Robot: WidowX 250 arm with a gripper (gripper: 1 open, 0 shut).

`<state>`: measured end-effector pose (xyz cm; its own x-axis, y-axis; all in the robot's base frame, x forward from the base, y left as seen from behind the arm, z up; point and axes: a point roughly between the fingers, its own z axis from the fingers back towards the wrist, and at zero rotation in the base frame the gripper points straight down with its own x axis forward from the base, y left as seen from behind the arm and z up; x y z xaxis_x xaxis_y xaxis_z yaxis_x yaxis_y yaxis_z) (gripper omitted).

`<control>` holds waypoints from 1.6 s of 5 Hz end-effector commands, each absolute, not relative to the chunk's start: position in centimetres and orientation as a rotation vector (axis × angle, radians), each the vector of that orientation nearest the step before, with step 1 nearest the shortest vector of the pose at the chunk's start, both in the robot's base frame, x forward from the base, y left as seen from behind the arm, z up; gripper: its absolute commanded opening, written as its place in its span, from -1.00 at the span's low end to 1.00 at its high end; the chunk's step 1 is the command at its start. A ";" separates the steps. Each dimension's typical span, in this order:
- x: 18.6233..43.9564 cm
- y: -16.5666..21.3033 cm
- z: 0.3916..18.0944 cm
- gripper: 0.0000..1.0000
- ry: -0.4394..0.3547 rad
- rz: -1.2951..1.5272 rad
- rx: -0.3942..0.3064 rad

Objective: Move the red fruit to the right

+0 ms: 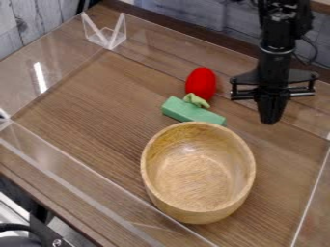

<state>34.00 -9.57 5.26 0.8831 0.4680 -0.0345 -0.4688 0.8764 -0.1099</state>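
just right of the red fruit [202, 81], the pincer [273, 118] points down.
its jaws are closed, holding nothing; the fruit touches a green block [192, 111] on the tabletop [91, 106].

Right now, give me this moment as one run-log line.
gripper: shut, empty, pointing down, right of fruit | red fruit: on table, apart from gripper, touching green block | wooden bowl: empty

Claw [273, 118] shut, pointing down, empty, just right of red fruit [200, 81]. Fruit standing on wooden bench [91, 106], touching green block [192, 111]. Wooden bowl [198, 171] nearer the camera.
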 end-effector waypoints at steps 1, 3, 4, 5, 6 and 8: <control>34.8 -10.9 8.1 -1.00 -0.072 0.415 -0.147; 35.3 -12.7 5.4 -1.00 -0.074 0.387 -0.136; 35.6 -12.4 5.6 1.00 -0.074 0.344 -0.131; 35.8 -11.8 6.1 1.00 -0.071 0.314 -0.128; 35.7 -11.7 5.3 -1.00 -0.085 0.347 -0.126; 35.4 -12.4 3.7 1.00 -0.089 0.298 -0.118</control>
<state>34.58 -12.07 2.16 0.9524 0.3036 0.0279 -0.2995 0.9487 -0.1016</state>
